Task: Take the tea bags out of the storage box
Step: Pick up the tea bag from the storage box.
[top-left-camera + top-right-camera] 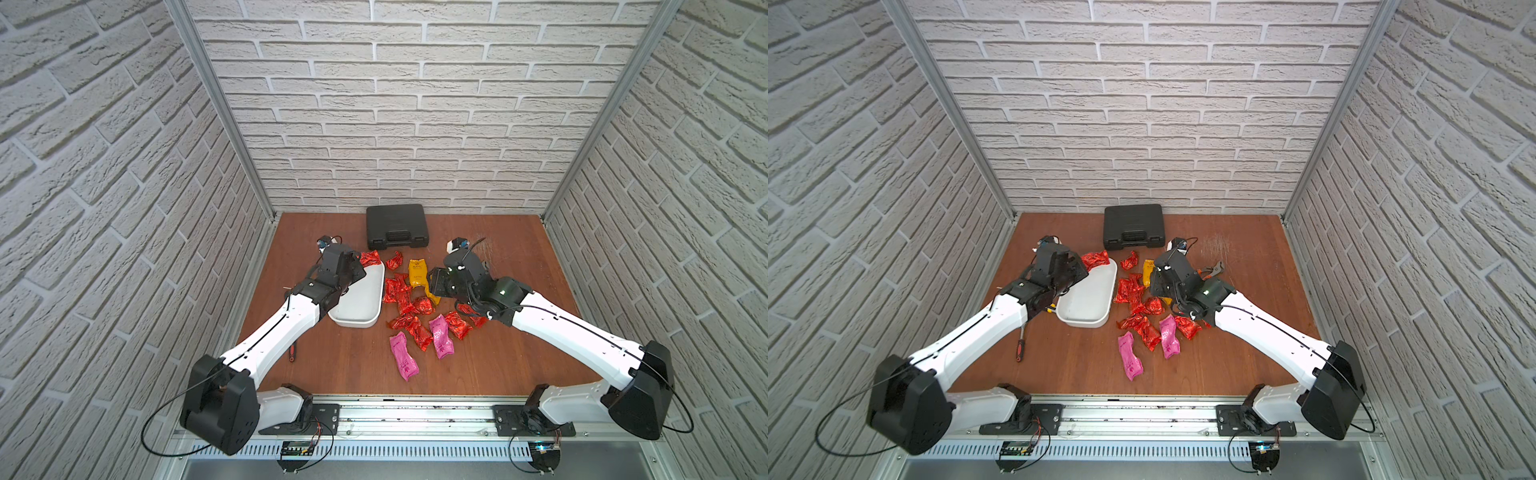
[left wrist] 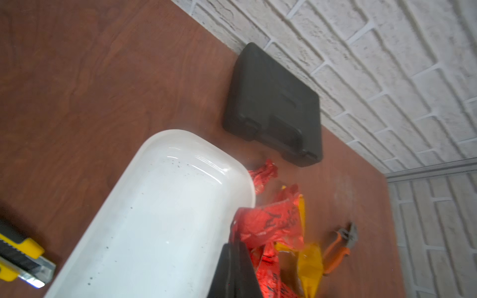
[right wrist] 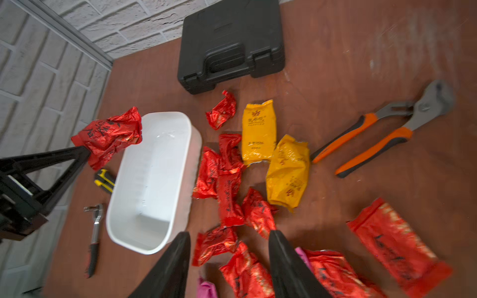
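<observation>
While storage box (image 1: pixel 361 303) is sitting empty toward tabletop's left edge, left jaws are pinching shut on red tea bag (image 3: pixel 108 135) above box's far end. Right jaws are hanging open, gripping nothing, over tea bags (image 1: pixel 409 299) lying mid-tabletop. Task seemingly far from end: many other bags still lying outside box.

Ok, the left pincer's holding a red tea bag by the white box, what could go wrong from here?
The left pincer grips the red tea bag by one crumpled end, close to the rim of the storage box; a slip might drop it inside. The open right pincer hangs well above the loose tea bags, but it could scatter them if it comes down.
</observation>
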Tool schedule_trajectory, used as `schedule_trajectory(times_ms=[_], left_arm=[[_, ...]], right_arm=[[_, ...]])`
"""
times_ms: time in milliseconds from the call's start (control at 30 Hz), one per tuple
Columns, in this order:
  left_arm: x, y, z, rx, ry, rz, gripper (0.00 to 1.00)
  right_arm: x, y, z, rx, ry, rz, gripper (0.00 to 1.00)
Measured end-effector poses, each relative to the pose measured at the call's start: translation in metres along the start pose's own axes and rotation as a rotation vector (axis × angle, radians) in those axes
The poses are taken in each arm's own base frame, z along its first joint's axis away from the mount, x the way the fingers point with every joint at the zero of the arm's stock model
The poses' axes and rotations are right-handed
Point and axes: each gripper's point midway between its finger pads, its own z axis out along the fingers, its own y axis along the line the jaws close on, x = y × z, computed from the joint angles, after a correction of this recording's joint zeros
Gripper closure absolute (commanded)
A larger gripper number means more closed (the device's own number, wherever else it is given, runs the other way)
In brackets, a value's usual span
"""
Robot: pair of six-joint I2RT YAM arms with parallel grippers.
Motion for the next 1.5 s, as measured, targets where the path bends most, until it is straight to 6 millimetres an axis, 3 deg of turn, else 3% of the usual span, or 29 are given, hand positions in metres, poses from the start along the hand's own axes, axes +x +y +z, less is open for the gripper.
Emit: schedule_trajectory(times_ms=[200,367,467,633,800,967,1067,1200,1433,1500], left_arm=[[0.027,-0.006,-0.019,0.065,0.042,-0.116,1.0],[0.048,-0.012,-0.028,0.106,0.09,-0.201,1.0],[0.052,-0.021,-0.035,0.144,0.103,-0.236,1.0],[0.056,-0.032,-0.042,0.183,0.114,-0.28,1.0],[0.062,-0.032,-0.045,0.191,0.128,-0.316,1.0],[0.071,-0.027,-0.042,0.176,0.147,-0.346,1.0],[0.076,-0.023,-0.041,0.167,0.157,-0.358,1.0],[0.078,-0.022,-0.04,0.163,0.159,-0.376,1.0],[0.077,-0.023,-0.044,0.175,0.155,-0.386,0.99],[0.078,-0.02,-0.044,0.177,0.151,-0.386,0.6]], right_arm=[[0.011,0.039,0.012,-0.202,0.079,0.099,0.24],[0.01,0.063,0.025,-0.31,0.105,0.169,0.23],[0.017,0.067,0.041,-0.318,0.141,0.206,0.23],[0.03,0.071,0.064,-0.326,0.191,0.263,0.33],[0.025,0.084,0.068,-0.388,0.191,0.306,0.4],[0.017,0.094,0.065,-0.437,0.168,0.33,0.33],[0.014,0.096,0.067,-0.45,0.159,0.337,0.34],[0.02,0.094,0.077,-0.437,0.172,0.349,0.47],[0.03,0.09,0.09,-0.411,0.201,0.352,0.92],[0.03,0.091,0.089,-0.414,0.203,0.343,0.96]])
